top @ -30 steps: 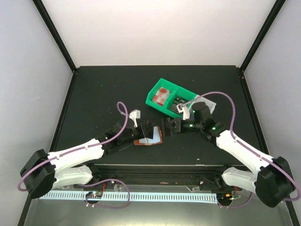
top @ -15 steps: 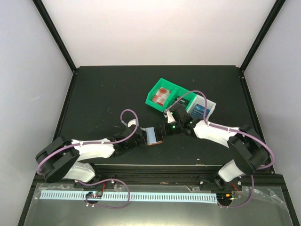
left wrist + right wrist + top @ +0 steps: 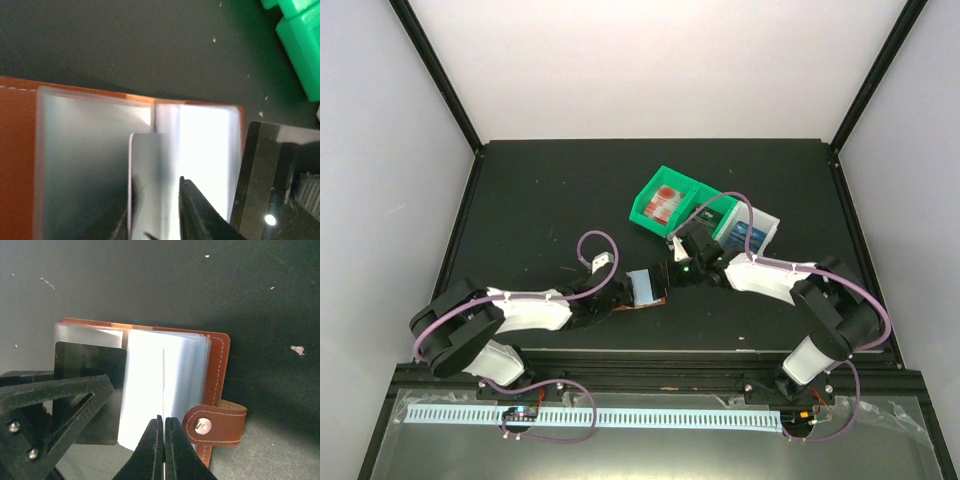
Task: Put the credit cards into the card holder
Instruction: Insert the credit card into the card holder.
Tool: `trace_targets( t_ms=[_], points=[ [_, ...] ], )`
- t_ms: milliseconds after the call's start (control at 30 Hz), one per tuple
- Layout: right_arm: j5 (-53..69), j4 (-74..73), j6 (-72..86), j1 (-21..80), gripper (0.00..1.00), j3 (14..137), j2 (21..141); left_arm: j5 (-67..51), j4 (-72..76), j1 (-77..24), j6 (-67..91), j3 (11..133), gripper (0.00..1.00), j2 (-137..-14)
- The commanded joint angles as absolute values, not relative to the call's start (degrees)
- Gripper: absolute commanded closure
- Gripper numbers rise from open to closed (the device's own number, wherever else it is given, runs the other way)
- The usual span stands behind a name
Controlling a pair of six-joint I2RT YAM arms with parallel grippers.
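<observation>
The brown card holder (image 3: 645,288) lies open near the table's front, its clear sleeves up (image 3: 217,365) (image 3: 20,150). My left gripper (image 3: 623,291) reaches it from the left. Its jaws (image 3: 152,200) stand slightly apart around a grey-looking card (image 3: 147,165) that rests on a sleeve. In the right wrist view a dark card (image 3: 90,365) sits on the left-hand sleeves. My right gripper (image 3: 670,275) (image 3: 163,419) is shut on a thin clear sleeve standing on edge. Red cards (image 3: 666,200) and blue cards (image 3: 752,235) lie in bins behind.
A green bin (image 3: 650,212) (image 3: 300,45) and a white bin (image 3: 767,222) stand just behind the right arm. The holder's snap strap (image 3: 215,426) sticks out beside my right fingers. Purple cables loop above both wrists.
The right arm folded in and brought its gripper left to the holder. The dark card above the holder is gone from the top view. The left jaws have parted a little.
</observation>
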State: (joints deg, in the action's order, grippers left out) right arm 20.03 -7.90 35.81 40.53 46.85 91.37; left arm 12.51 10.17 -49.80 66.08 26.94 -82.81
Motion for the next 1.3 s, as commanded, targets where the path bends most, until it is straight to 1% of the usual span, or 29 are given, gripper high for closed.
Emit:
trace_targets(
  t_ms=[0,33,167,367,433,500,767,800,867,1067,1267],
  points=[
    [21.42,-7.29,33.93,40.95,0.99,49.07,92.93,6.63,2.44,-48.45,65.95,31.56,0.75,-82.95],
    [22.07,-7.23,33.64,40.89,0.99,49.22,93.26,5.32,0.79,-48.1,65.83,32.18,0.72,-83.15],
    [22.33,-7.49,33.03,40.95,0.99,49.44,94.17,2.71,-2.32,-46.93,65.01,32.7,0.66,-82.51],
    [22.26,-8.66,31.82,40.96,0.99,50.2,95.07,0.62,-7.72,-45.85,61.3,34.24,0.66,-80.32],
    [22.16,-8.78,31.67,40.94,0.99,50.23,95.26,-0.23,-8.57,-45.47,60.8,34.15,0.67,-79.72],
    [22.14,-8.79,31.68,40.96,0.99,50.19,95.36,-0.63,-8.89,-45.42,60.78,33.7,0.72,-79.03],
    [22.39,-8.47,31.86,40.96,0.99,50.09,95.8,-0.86,-9.0,-44.83,60.86,32.78,0.87,-76.69],
    [22.34,-8.52,31.82,40.91,0.99,50.1,95.8,-0.81,-9.09,-44.75,60.9,32.77,0.89,-76.46],
    [21.97,-8.7,31.58,40.96,0.99,50.17,95.8,-0.16,-9.46,-44.57,60.91,32.6,0.98,-75.88],
    [21.3,-9.51,30.95,40.91,0.99,50.14,95.37,0.71,-3.34,-44.3,62.71,28.5,0.99,-71.77],
    [20.32,-11.78,31.36,40.85,0.99,51.78,94.54,0.69,3.35,-44.04,65.53,26.02,0.98,-71.41]
  ],
)
